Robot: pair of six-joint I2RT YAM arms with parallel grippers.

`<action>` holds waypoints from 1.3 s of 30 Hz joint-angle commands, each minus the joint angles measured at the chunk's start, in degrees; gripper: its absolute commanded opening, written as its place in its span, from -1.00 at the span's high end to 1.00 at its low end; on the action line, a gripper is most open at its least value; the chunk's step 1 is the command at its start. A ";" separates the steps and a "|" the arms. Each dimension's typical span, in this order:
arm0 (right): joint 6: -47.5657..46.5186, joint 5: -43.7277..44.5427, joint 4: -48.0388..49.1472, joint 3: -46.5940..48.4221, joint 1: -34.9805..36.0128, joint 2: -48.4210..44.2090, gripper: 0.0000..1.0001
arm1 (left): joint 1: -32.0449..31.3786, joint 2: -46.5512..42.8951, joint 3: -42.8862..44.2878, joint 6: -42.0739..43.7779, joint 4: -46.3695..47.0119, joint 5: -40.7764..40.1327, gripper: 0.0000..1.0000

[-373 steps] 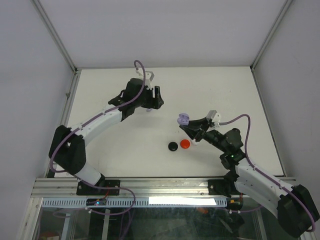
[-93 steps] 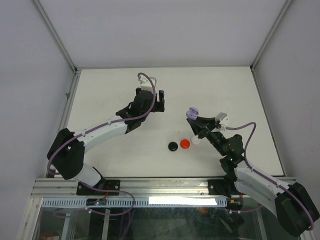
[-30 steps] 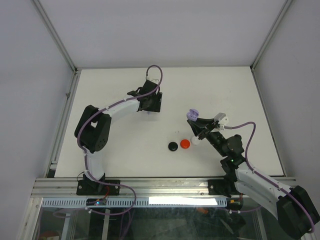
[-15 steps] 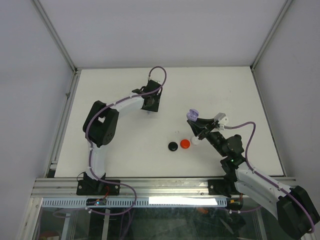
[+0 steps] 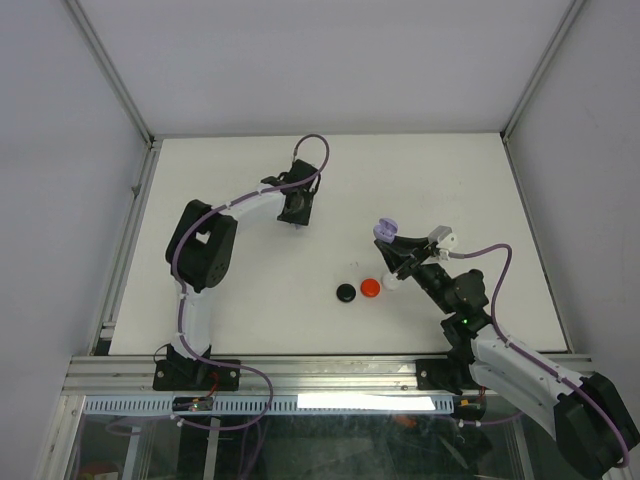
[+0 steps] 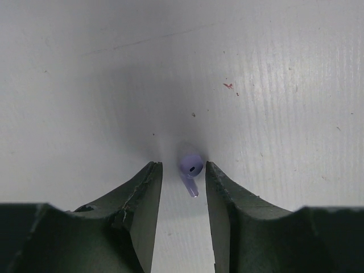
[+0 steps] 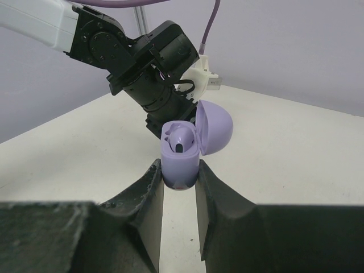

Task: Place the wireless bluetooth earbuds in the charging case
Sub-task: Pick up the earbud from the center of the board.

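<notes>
A lavender earbud [image 6: 192,166] lies on the white table [image 5: 250,290], stem toward the camera. My left gripper [image 6: 181,170] is down at the table with a finger on each side of it. The right finger is at the bud, and a gap remains on the left, so the jaws stand open. From above, the left gripper [image 5: 297,214] sits at the table's back middle and the bud is hidden under it. My right gripper [image 7: 179,173] is shut on the lavender charging case [image 7: 180,158], held above the table with its lid open. One lavender earbud [image 7: 182,139] sits inside it.
A black round case [image 5: 346,292] and a red one [image 5: 370,288] lie on the table near the front middle, with a small white object [image 5: 392,282] beside them, partly under the right arm. Metal rails [image 5: 130,240] edge the table.
The left arm has folded more upright, and its jaws have narrowed around the lavender earbud. The right arm and the case have moved a little to the right.
</notes>
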 commanded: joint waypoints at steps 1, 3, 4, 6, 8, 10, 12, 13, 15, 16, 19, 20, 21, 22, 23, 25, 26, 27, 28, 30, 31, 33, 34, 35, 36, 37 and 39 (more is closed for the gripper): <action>-0.02 0.03 2.30 0.61 0.18 -0.50 1.00 | 0.52 0.48 2.87 0.95 -0.50 1.35 0.26; 0.06 0.03 2.21 0.60 0.15 -0.60 1.00 | 0.64 0.85 3.05 0.95 -0.82 1.48 0.28; 0.06 -0.01 2.18 0.65 0.12 -0.61 1.00 | 0.73 1.18 3.11 1.09 -0.95 1.47 0.29; 0.07 -0.17 2.21 0.74 0.16 -0.61 1.00 | 0.95 1.89 3.60 1.02 -1.44 1.68 0.32; 0.07 -0.24 1.91 0.84 0.14 -0.77 1.00 | 1.02 2.42 3.80 1.13 -1.79 1.99 0.36; -0.02 -0.12 1.64 0.84 0.18 -0.99 1.00 | 1.02 2.75 4.02 1.24 -2.17 2.46 0.40; -0.02 -0.04 1.67 0.82 0.14 -1.17 1.00 | 1.02 2.86 3.93 1.28 -2.67 2.78 0.47; -0.02 -0.05 1.63 0.83 0.13 -1.21 1.00 | 1.01 2.86 3.87 1.19 -2.75 2.92 0.50; -0.10 -0.13 1.52 0.90 0.17 -1.22 1.00 | 1.03 2.59 3.57 1.05 -3.07 3.55 0.56; -0.11 -0.15 1.46 0.92 0.16 -1.22 1.00 | 1.01 2.33 3.40 0.94 -3.19 3.89 0.56; -0.11 -0.31 1.44 1.01 0.21 -1.13 1.00 | 1.01 1.33 2.86 0.82 -3.52 4.29 0.50; -0.11 -0.34 1.46 1.08 0.11 -1.06 1.00 | 1.02 1.10 2.73 0.90 -3.67 4.11 0.47; -0.11 -0.40 1.51 1.14 0.17 -0.99 1.00 | 1.01 0.96 2.72 1.08 -3.84 4.03 0.46; -0.12 -0.47 1.40 1.18 0.19 -0.96 1.00 | 1.01 0.93 2.83 1.27 -4.05 4.11 0.45; -0.04 -0.57 1.35 1.28 0.19 -0.91 1.00 | 1.01 0.94 2.95 1.31 -4.25 4.27 0.45; -0.02 -0.69 1.39 1.36 0.18 -0.94 1.00 | 1.03 0.99 3.21 1.54 -4.38 4.90 0.45; -0.02 -0.75 1.42 1.43 0.22 -0.95 1.00 | 1.08 1.01 3.30 1.57 -4.48 5.12 0.45; -0.02 -0.71 1.25 1.49 0.20 -1.00 1.00 | 1.02 1.14 3.47 1.61 -4.51 5.31 0.45; -0.01 -0.73 1.15 1.50 0.18 -1.04 1.00 | 1.01 1.25 3.64 1.75 -4.66 5.35 0.46; -0.02 -0.71 0.89 1.53 0.17 -1.20 1.00 | 1.10 1.47 3.90 1.97 -5.02 5.58 0.49; -0.07 -0.75 0.80 1.52 0.18 -1.28 1.00 | 1.10 1.46 3.93 2.00 -5.33 5.57 0.49; -0.11 -0.66 0.67 1.54 0.17 -1.40 1.00 | 1.17 1.50 4.01 2.31 -5.61 5.77 0.50; -0.11 -0.71 0.72 1.54 0.13 -1.33 1.00 | 1.10 1.46 4.07 2.38 -5.81 6.04 0.50; -0.11 -0.75 0.71 1.51 0.18 -1.25 1.00 | 1.10 1.50 4.09 2.53 -6.03 6.27 0.50; -0.04 -0.76 0.74 1.54 0.18 -1.16 1.00 | 1.10 1.54 4.24 2.57 -6.33 6.46 0.50; -0.03 -0.88 0.73 1.60 0.15 -1.07 1.00 | 1.10 1.56 4.36 2.62 -6.63 6.73 0.49; -0.10 -1.01 0.69 1.62 0.12 -0.97 1.00 | 1.14 1.55 4.51 2.91 -7.04 7.51 0.48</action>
